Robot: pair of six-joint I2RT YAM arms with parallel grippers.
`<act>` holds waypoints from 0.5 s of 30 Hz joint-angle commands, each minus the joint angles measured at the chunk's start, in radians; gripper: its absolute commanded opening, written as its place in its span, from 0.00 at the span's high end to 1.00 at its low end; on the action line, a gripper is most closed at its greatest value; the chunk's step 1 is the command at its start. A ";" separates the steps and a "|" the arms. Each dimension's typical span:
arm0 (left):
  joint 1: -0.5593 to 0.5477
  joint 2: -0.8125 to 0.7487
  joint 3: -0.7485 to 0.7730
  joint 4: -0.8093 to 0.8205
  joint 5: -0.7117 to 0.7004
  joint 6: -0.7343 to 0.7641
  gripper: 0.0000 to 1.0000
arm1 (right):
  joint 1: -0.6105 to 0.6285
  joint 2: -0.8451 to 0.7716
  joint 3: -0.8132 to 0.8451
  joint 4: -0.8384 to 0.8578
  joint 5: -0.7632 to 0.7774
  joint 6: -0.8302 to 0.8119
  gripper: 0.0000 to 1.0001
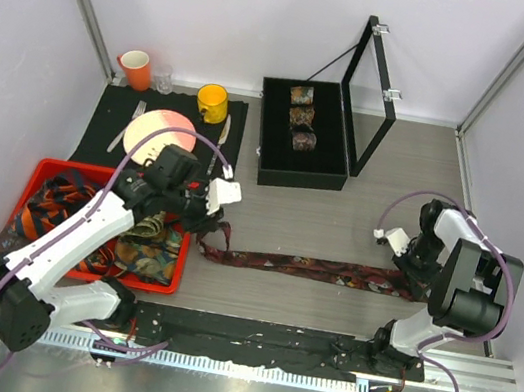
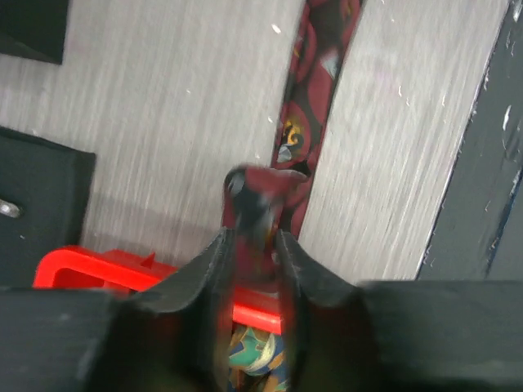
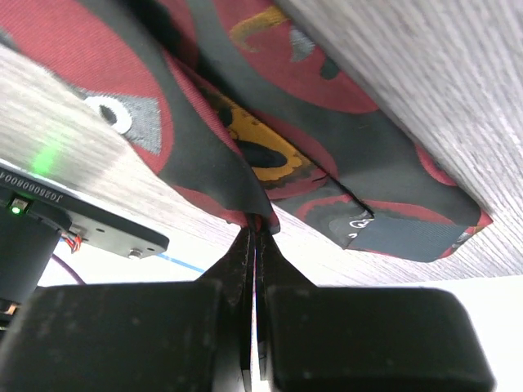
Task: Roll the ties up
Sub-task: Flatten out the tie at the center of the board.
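The dark red tie (image 1: 310,267) lay flat and stretched out in one long strip across the table (image 1: 339,220), running from one of my arms to the other.

My right gripper (image 3: 255,224) had its right-hand end. The two fingers were pressed tight together with a fold of the cloth pinched between their tips, and the rest of that end spread over the wood.

My left gripper (image 2: 253,241) was at the other, narrower end, just beside the corner of the red bin (image 1: 44,168). The fingers (image 2: 214,265) stood a little apart, with the bunched tip of the tie rising between them. The view was blurred, and I could not tell whether they were gripping it or only flanking it.

More loose ties (image 1: 148,237) lay heaped in the bin, one striped orange and navy, another teal and beige.

At the far side of the table an open black case (image 1: 266,171) held three rolled ties (image 1: 301,117) in a row. To its left a black mat (image 1: 104,112) carried a plate (image 1: 156,132) and a yellow mug (image 1: 211,102), and an orange cup (image 1: 134,67) stood behind it.
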 commanded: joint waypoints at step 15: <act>-0.265 0.121 0.098 -0.156 -0.250 0.237 0.10 | -0.028 -0.010 -0.061 0.039 0.045 -0.087 0.99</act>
